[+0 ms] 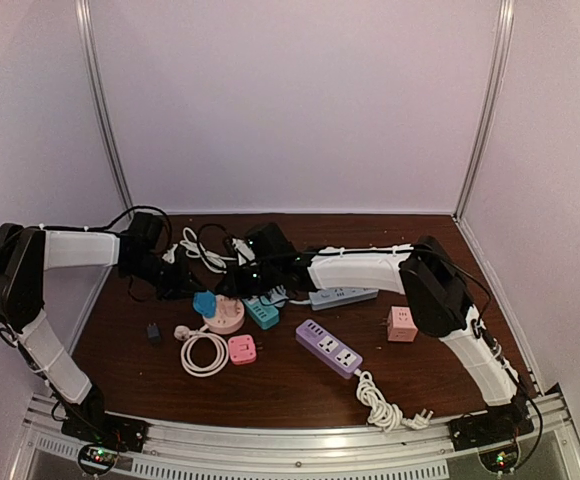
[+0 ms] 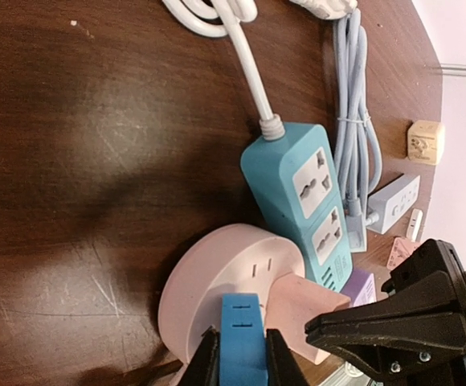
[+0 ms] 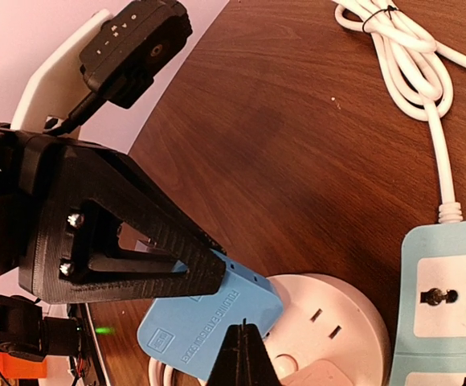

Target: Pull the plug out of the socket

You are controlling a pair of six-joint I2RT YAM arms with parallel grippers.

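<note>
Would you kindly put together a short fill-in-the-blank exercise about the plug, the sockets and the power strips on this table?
1. The plug clamped in the left gripper is coloured ____.
2. The round socket under it is coloured ____.
3. The teal power strip beside that socket has a cable coloured ____.
4. The power strip nearest the table's front edge is coloured ____.
Missing words: blue; pink; white; purple.
</note>
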